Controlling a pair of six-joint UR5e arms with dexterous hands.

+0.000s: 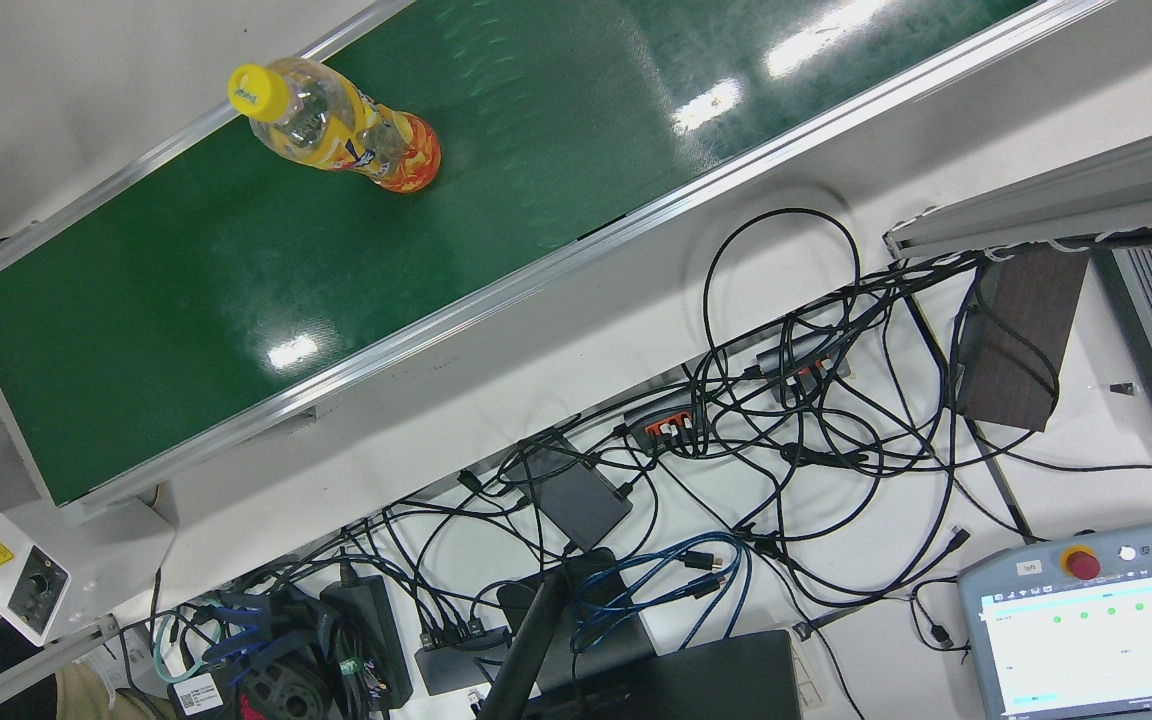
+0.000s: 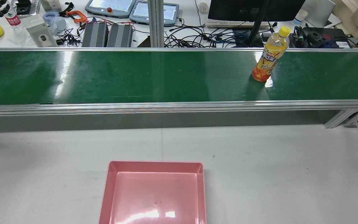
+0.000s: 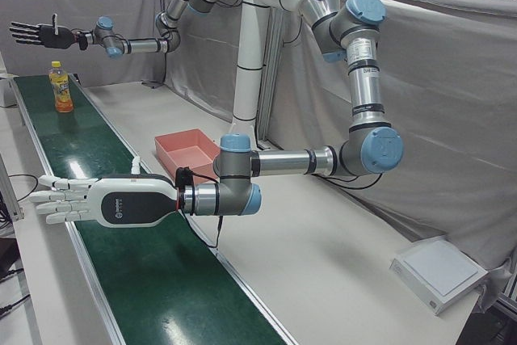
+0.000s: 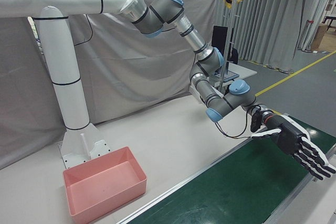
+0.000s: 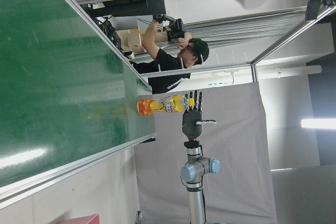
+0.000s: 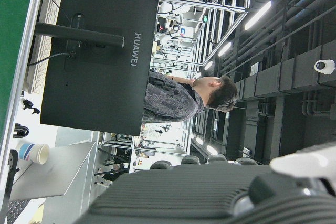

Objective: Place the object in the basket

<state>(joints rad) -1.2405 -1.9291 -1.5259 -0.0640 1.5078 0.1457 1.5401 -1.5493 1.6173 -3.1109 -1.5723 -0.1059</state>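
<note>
Bottle (image 2: 269,54) upright on belt (image 2: 135,76), cap up

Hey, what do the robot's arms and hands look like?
Both arms are silver tubes with light-blue joint caps. The left hand has a white casing with a small dark logo, and a black cable hangs at its wrist. The right hand is black with white edging.

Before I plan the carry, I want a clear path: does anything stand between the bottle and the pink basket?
Nothing visible does: only green belt, its low rail and bare table lie between the bottle and the basket.
</note>
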